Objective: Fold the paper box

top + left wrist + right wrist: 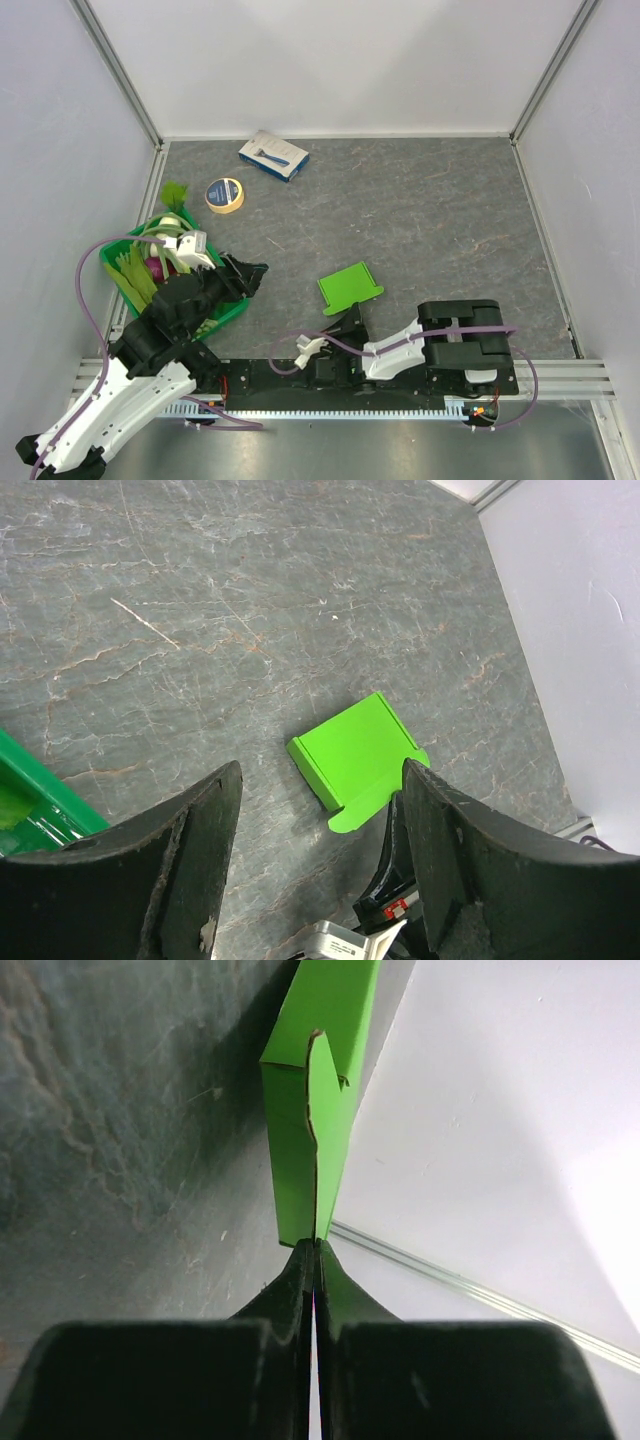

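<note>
Lime-green card: 1 paper box (pixel 350 286), its edge pinched by the right gripper (pixel 316 1247); left gripper (pixel 320 770) spread wide.

Grey marbled table (pixel 430 220) enclosed by plain white walls (pixel 330 60)

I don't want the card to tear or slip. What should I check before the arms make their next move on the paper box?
1. Right gripper shut on the edge of the paper box: ok.
2. Left gripper open: ok.
3. Left gripper apart from the box: ok.
4. Tape roll and green crate away from the box: ok.
5. How deep the card sits in that grip: cannot tell.
</note>
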You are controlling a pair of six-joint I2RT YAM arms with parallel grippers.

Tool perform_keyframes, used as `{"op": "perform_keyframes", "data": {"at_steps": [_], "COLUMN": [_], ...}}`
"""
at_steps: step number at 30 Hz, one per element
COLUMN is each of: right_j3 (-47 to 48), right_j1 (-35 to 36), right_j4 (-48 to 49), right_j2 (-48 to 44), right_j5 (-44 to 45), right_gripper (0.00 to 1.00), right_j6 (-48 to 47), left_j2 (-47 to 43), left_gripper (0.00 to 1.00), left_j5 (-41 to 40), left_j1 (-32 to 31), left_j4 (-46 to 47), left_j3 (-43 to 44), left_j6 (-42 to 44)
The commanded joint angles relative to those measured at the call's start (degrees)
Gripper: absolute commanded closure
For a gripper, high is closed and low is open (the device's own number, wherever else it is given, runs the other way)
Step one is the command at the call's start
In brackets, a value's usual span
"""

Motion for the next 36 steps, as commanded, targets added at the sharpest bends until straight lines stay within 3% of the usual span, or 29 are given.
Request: {"op": "perform_keyframes", "data": {"at_steps": [1, 8, 11, 12, 18, 22, 28, 32, 36], "right_j3": [3.5, 9.9, 13.4, 14.7, 19.7, 24.7, 29.9, 34.0, 37.4], "right_j1": [-0.7, -4.7, -7.5, -8.5, -16.3, -20.2, -23.6, -27.4, -28.4], "right_j4": [-1.4, -15.6, -23.0, -24.7, -34.1, -40.4, -44.1, -45.6, -47.2], "right_j2": [-4.9, -14.9, -16.3, -16.7, -19.8, -18.6, -15.9, -13.8, -9.8], "right_j5": [0.0, -13.1, -19.9, -25.8, -37.7, -45.1, -49.7, -57.9, -58.9], "right_gripper": [1.00, 1.00, 1.00, 1.00, 1.00, 1.00, 1.00, 1.00, 1.00], "right_j6": [-1.8, -0.7, 1.1, 1.6, 4.4, 4.9, 4.8, 4.4, 3.7], "left_j2": [-0.5, 0.7, 2.7, 3.4, 8.7, 11.3, 14.2, 14.8, 13.4], "left_gripper": [0.29, 0.28, 0.28, 0.28, 0.27, 0.27, 0.27, 0.28, 0.30], "left_j5": [-1.6, -2.9, -1.2, -0.9, 0.3, 4.3, 8.0, 10.9, 11.7], "left_j1": [0.4, 0.3, 0.3, 0.3, 0.6, 1.4, 2.1, 2.4, 2.5], "left_j4": [-0.1, 1.2, 3.0, 3.9, 6.3, 10.8, 15.6, 17.9, 17.8], "left_j3": [2.2, 1.8, 0.9, 0.4, -1.9, -4.3, -8.3, -11.9, -14.3], "left_j6": [0.2, 1.0, 1.5, 1.8, 1.4, 0.3, -2.3, -4.1, -5.4]}}
